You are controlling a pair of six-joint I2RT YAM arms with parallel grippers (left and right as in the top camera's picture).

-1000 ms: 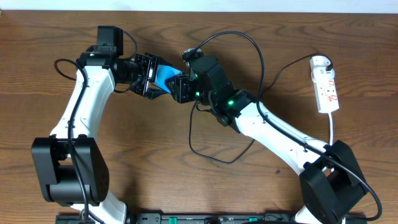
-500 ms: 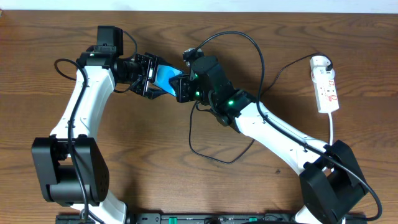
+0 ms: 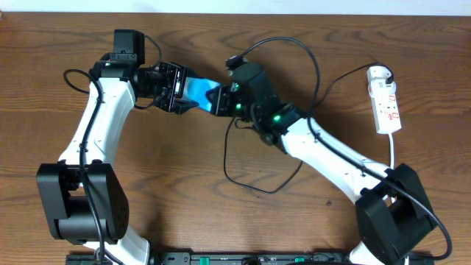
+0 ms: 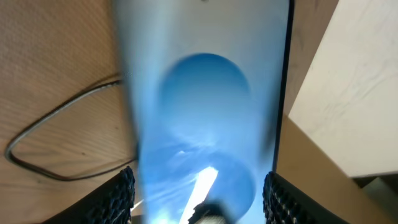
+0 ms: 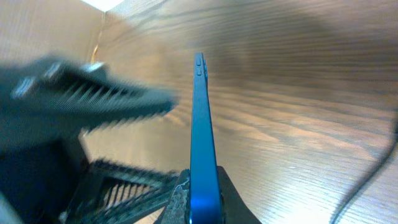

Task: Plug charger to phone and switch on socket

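The phone [image 3: 197, 91], blue screen lit, is held above the table between my two grippers. My right gripper [image 3: 218, 99] is shut on its right end; in the right wrist view the phone [image 5: 200, 124] stands edge-on, clamped between the fingers [image 5: 202, 193]. My left gripper [image 3: 185, 91] is open, its fingers [image 4: 199, 196] flanking the blurred phone screen [image 4: 205, 112]. The charger cable [image 3: 250, 184] loops on the table under the right arm; its plug tip is not visible. The socket [image 3: 385, 99] lies at the far right.
The socket's white cord [image 3: 394, 151] runs down towards the right arm's base. The black cable also passes under the right arm [image 3: 313, 70] towards the socket and shows in the left wrist view [image 4: 62, 118]. A pale wall or board [image 4: 348, 93] lies beyond the table.
My right gripper has shifted slightly to the right with the phone, which slid slightly right between the left fingers. The left arm has stayed in place.
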